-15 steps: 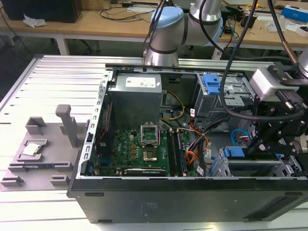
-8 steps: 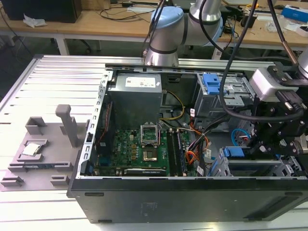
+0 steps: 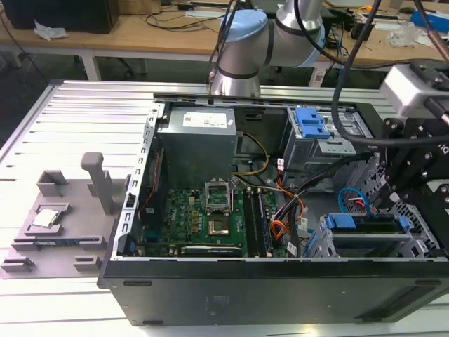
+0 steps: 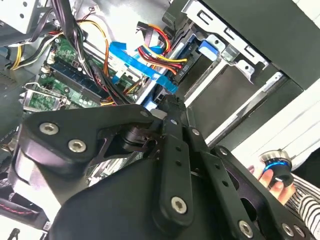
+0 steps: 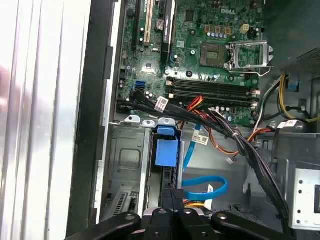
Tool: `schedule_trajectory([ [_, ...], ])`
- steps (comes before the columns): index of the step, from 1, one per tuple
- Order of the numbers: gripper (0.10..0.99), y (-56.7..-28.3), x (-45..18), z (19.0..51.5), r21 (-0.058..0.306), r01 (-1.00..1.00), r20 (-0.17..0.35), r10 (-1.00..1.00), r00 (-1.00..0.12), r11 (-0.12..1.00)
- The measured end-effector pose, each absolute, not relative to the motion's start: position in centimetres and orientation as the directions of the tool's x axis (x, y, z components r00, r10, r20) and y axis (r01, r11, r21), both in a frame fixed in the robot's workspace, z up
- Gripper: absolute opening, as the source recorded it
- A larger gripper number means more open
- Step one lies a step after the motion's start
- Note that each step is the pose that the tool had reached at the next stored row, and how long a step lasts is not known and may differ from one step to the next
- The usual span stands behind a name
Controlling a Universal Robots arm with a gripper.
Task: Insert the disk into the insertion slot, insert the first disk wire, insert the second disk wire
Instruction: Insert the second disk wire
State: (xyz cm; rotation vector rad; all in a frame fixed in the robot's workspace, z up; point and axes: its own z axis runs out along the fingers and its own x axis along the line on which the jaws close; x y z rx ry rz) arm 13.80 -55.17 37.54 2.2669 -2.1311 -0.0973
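Disk (image 3: 365,223) sits in insertion slot (image 3: 372,246); tool (image 5: 172,196) pressed together just above its rear.

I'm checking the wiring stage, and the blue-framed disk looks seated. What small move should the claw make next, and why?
Probably ease the claw toward the blue cable lying close beside it. The disk already sits in the insertion slot, blue handle outward, so a wire looks like the nearest unfinished step.

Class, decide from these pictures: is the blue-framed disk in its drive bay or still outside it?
In. The disk sits inside the insertion slot in the exterior view, with its blue handle at the cage's open end; the first wrist view shows that handle lodged in the cage too.
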Motion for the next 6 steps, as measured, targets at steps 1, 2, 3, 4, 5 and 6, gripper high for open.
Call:
schedule_trajectory([
  [1,0.106,-55.17,13.80,37.54,0.064,-0.996,-0.026,-0.998,0.061,-0.062],
  [2,0.106,-55.16,13.80,37.55,0.064,-0.996,-0.026,-0.998,0.061,-0.062],
  [3,0.106,-55.17,13.80,37.55,0.064,-0.996,-0.026,-0.998,0.061,-0.062],
  [4,0.106,-55.17,13.80,37.55,0.064,-0.996,-0.026,-0.998,0.061,-0.062],
  [5,0.106,-55.17,13.80,37.55,0.064,-0.996,-0.026,-0.998,0.061,-0.062],
  [6,0.106,-55.16,13.81,37.55,0.064,-0.996,-0.026,-0.998,0.061,-0.062],
])
